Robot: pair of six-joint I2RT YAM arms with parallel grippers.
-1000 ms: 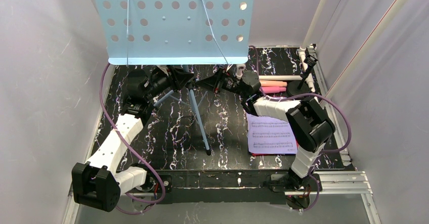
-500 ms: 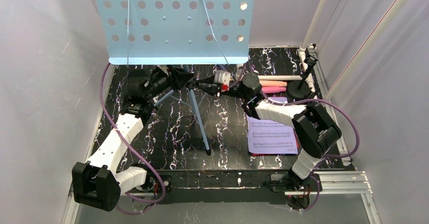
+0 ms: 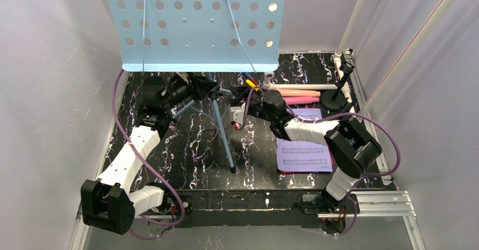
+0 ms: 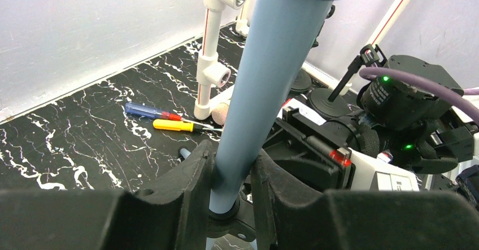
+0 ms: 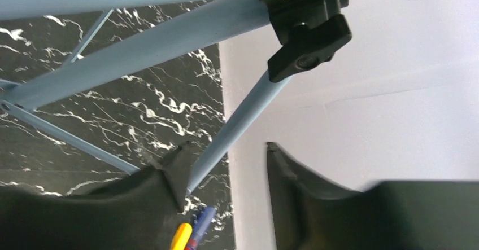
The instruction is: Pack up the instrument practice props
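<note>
The pale-blue perforated music rack [image 3: 197,24] stands on its tripod at the back. My left gripper [image 3: 204,90] is shut on the stand's pole [image 4: 265,92]; its jaws [image 4: 233,188] clamp the pole just above a black collar. My right gripper [image 3: 229,96] is open beside the pole from the right. In the right wrist view its fingers [image 5: 226,176] straddle a thin tripod leg [image 5: 237,126] below a black clamp knob [image 5: 305,35]. The lavender sheet [image 3: 302,148] lies on a red page [image 3: 299,172]. Pink [image 3: 305,100] and beige [image 3: 299,92] microphones lie near a black round-based holder [image 3: 333,97].
A white PVC pipe frame [image 3: 305,86] runs along the back right. A yellow screwdriver [image 4: 172,125] and a blue one [image 4: 144,110] lie on the black marbled table behind the stand. Grey walls close in on both sides.
My right arm has drawn back a little to the right from the stand's pole and rolled its wrist. The left gripper has kept its hold on the pole.
</note>
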